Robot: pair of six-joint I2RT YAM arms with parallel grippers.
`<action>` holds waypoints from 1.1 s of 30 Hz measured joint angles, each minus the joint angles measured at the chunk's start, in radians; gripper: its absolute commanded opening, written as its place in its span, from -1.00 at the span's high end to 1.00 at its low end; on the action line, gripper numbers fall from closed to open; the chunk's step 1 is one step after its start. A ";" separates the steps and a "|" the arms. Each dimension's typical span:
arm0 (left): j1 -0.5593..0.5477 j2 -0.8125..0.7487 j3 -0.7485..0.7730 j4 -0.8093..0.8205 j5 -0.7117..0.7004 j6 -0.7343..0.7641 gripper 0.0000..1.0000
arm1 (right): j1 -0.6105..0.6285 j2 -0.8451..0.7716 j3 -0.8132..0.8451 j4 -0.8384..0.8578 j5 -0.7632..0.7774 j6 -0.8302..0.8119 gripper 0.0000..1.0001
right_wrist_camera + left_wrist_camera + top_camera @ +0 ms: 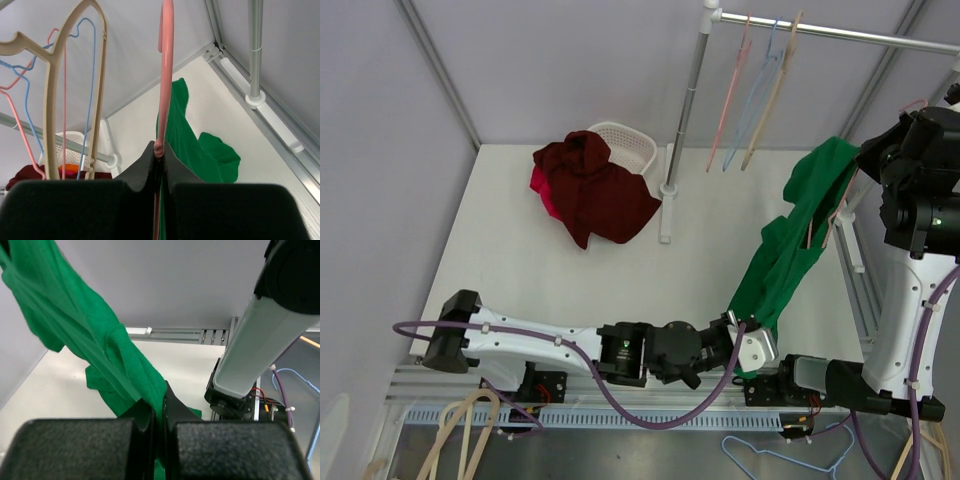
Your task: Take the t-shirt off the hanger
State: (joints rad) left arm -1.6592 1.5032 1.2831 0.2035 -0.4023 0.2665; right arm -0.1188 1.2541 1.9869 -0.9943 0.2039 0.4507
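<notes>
This is a robotics lab test cell rather than a home. A white tabletop [520,270] is boxed in by plain grey panels [580,60] set in metal struts [440,72]. The left arm [535,340] and right arm [905,310] are bolted to a slotted aluminium rail [550,418] and trail purple cable [650,424]. A clothes rail [840,33], spare hangers [760,90] and a laundry basket [632,147] furnish the cell.
</notes>
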 measured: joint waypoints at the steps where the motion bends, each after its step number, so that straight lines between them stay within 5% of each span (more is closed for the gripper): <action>1: -0.002 -0.008 -0.019 0.006 -0.009 -0.009 0.99 | 0.000 0.005 0.000 0.000 0.002 -0.004 1.00; 12: -0.052 -0.051 -0.214 0.106 -0.093 -0.084 0.99 | 0.005 0.036 0.001 -0.037 -0.010 -0.018 1.00; 17: 0.064 0.066 -0.056 0.000 -0.015 -0.176 0.99 | 0.005 0.034 0.037 -0.040 -0.082 -0.011 1.00; 26: 0.381 0.450 0.533 -0.392 0.191 -0.410 0.99 | 0.005 0.005 0.253 -0.119 -0.206 -0.026 1.00; 33: 0.404 0.521 0.505 -0.524 0.248 -0.488 0.98 | 0.005 -0.087 0.161 -0.064 -0.217 -0.071 1.00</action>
State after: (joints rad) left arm -1.2552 2.0243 1.7878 -0.3206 -0.1547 -0.2218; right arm -0.1143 1.1671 2.1479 -1.0588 -0.0135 0.3798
